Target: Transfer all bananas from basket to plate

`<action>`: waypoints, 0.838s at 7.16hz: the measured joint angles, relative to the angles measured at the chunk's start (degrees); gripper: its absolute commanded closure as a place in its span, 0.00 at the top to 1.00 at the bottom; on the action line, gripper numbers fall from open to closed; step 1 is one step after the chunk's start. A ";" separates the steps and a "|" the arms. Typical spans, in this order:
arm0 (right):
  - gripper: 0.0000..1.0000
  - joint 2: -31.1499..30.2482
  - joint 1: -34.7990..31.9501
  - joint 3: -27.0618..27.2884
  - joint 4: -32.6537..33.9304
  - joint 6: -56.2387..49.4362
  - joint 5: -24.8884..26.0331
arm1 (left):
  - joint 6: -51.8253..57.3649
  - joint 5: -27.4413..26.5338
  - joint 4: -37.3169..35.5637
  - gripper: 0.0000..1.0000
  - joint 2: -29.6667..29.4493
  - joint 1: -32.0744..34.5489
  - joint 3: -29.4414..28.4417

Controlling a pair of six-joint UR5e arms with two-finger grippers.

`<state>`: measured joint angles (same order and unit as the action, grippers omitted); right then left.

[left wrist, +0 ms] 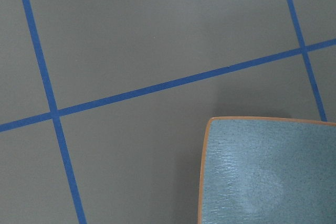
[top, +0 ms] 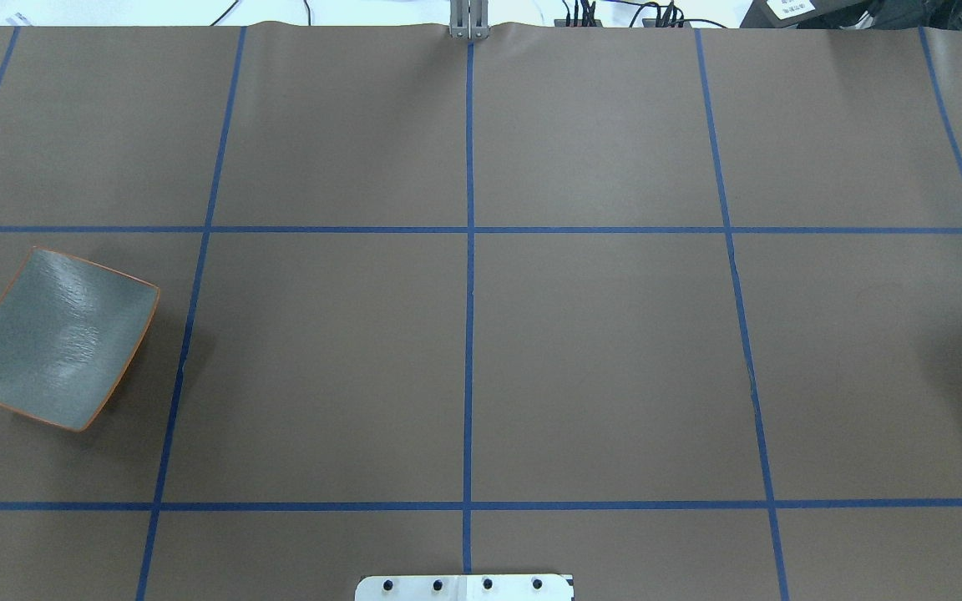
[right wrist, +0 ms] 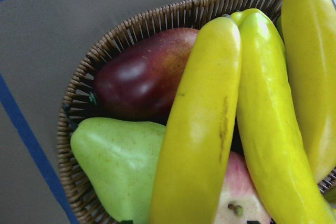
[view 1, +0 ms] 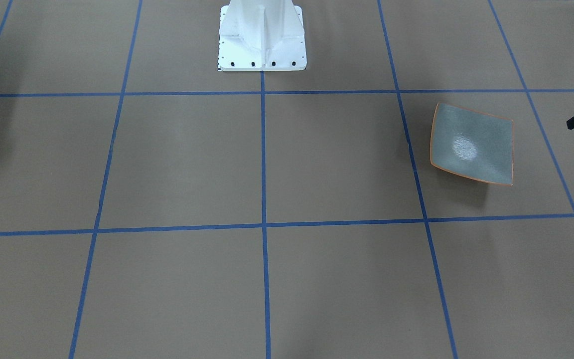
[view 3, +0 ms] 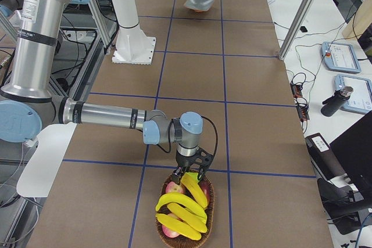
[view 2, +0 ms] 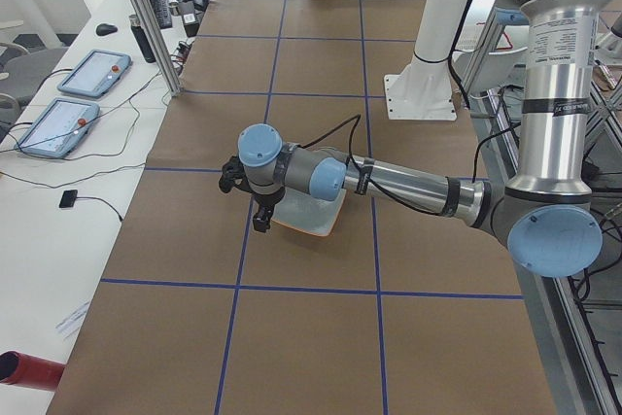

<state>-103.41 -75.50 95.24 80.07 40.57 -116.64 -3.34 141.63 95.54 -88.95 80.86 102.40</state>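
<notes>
Exterior right view: four curved yellow bananas (view 3: 183, 204) are held in oval wicker basket (right wrist: 157, 22) at 6 o'clock; square grey-green plate (view 3: 197, 2) is recorded at 12 o'clock. Finger spacing of right gripper (view 3: 189, 175) and left gripper (view 2: 249, 203) is wide.

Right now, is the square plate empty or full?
Empty: the plate shows only its bare glossy surface, and the bananas lie in the basket.

You are seeing plate (top: 55, 342) shining glossy, finely pebbled; basket (right wrist: 157, 19) showing woven wicker; bananas (right wrist: 205, 129) gleaming smooth, waxy; table cover (top: 598, 359) lying matt.
</notes>
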 measured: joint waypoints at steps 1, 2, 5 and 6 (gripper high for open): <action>0.36 0.20 0.00 -0.15 0.00 0.04 0.00 | 0.00 -0.02 0.00 0.99 0.00 0.00 0.00; 0.00 0.27 0.00 -0.19 0.00 0.11 -0.01 | 0.00 -0.03 0.00 1.00 0.00 0.00 0.00; 0.00 0.30 0.00 0.48 0.00 -0.21 -0.17 | -0.01 0.03 0.00 0.99 0.00 0.00 0.01; 0.00 0.17 -0.09 1.73 0.19 -0.54 -0.34 | -0.05 0.06 0.02 1.00 -0.01 -0.01 0.04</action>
<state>-103.23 -75.60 96.96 80.26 40.03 -116.98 -3.39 141.70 95.56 -88.96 80.85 102.44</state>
